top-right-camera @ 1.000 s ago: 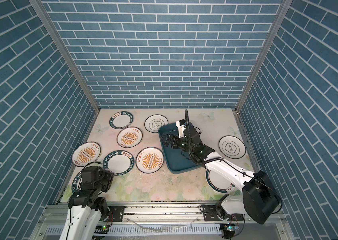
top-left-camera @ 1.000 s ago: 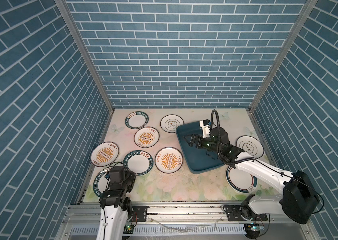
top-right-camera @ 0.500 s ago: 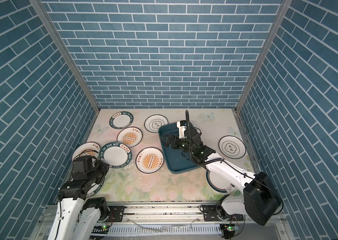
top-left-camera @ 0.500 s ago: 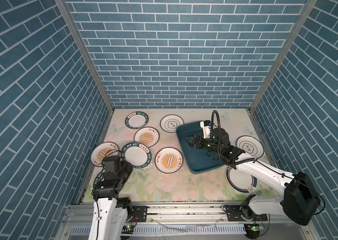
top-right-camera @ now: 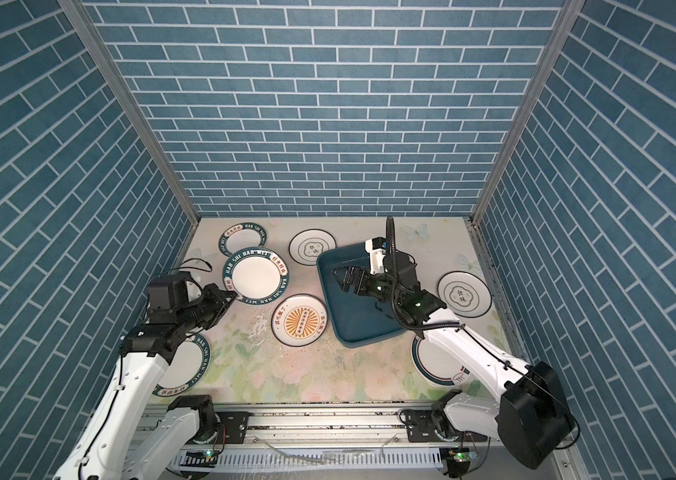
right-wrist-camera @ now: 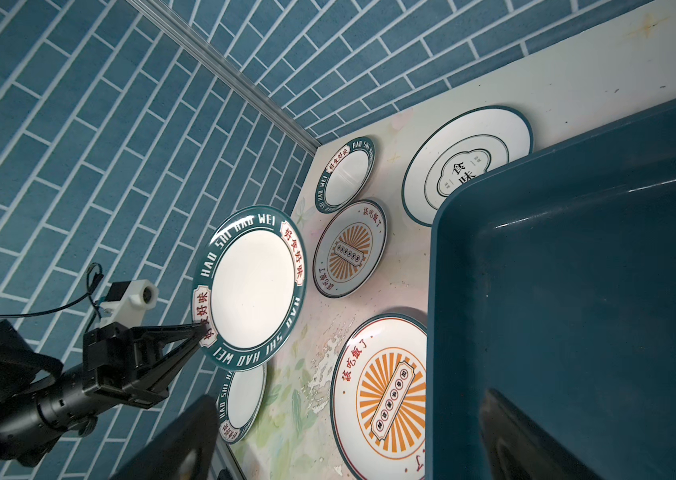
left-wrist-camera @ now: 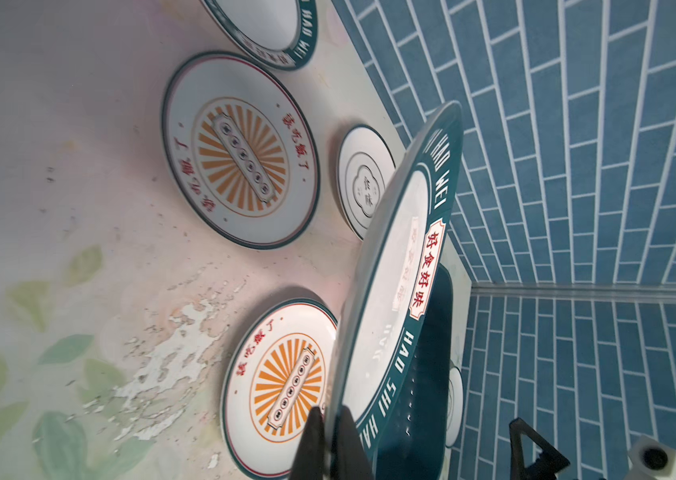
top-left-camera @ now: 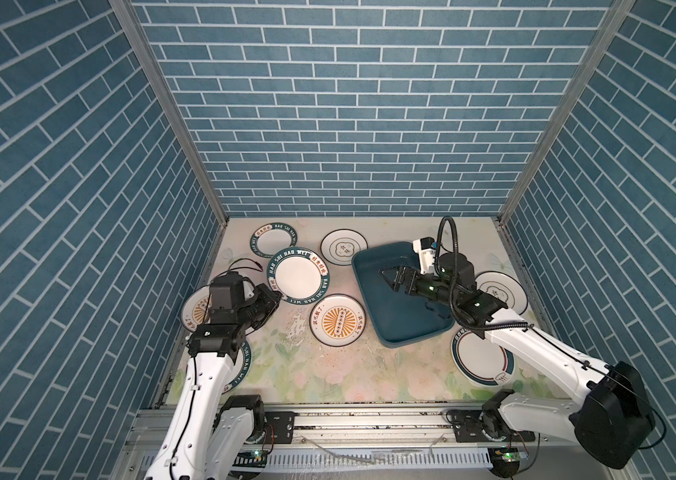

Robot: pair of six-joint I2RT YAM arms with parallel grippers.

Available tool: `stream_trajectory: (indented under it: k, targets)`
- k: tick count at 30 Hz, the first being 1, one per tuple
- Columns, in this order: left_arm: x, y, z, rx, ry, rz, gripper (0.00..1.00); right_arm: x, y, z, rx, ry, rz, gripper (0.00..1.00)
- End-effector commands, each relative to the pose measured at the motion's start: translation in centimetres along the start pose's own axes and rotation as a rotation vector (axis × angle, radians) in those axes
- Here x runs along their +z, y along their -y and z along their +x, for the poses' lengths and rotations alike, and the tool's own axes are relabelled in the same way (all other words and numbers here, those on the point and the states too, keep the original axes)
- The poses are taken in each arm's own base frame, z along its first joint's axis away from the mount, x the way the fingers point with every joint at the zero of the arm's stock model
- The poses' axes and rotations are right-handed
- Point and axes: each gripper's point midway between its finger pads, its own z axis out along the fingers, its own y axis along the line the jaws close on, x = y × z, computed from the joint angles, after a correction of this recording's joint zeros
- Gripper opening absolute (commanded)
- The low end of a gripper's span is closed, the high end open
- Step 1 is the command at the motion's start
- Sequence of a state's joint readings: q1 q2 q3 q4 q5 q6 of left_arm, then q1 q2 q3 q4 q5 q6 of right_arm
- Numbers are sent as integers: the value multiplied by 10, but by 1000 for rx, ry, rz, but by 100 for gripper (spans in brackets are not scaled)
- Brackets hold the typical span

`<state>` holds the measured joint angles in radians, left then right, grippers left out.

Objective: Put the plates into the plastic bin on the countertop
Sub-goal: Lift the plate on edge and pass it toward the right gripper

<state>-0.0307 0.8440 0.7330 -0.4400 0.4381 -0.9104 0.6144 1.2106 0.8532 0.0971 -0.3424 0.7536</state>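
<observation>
Glazed ceramic: your plate (top-left-camera: 298,275) looked stiff, slick, breakable.
Left gripper (top-left-camera: 277,296): you had it clenched on the rim only.
Right gripper (top-left-camera: 389,281): spread, empty.

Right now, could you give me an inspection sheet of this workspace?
Surface: floral countertop; worn patch in the print.
Job's things: bin holds no plate; one teal-rimmed plate held in the air; eight plates lie on the countertop.
Clutter: nothing seen.
Hands: left hand shut on the teal-rimmed plate's rim; right hand open over the bin, holding nothing.
Cables: black hose loops above the right wrist; thin wire by the left wrist.
Surroundings: blue brick walls on three sides; metal rail in front.
</observation>
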Motion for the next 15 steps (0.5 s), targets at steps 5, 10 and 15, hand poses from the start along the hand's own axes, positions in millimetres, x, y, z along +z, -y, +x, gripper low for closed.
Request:
stream_trajectory:
  k: [5, 10, 15]
  targets:
    - [33, 105, 35, 147, -194, 314, 0, -12, 4, 8, 55, -42, -55, 95]
    - [53, 133, 58, 171, -289, 389, 0, -14, 12, 9, 104, -36, -54, 91]
    - [66, 148, 72, 177, -339, 428, 0, -10, 21, 11, 149, -49, -35, 80]
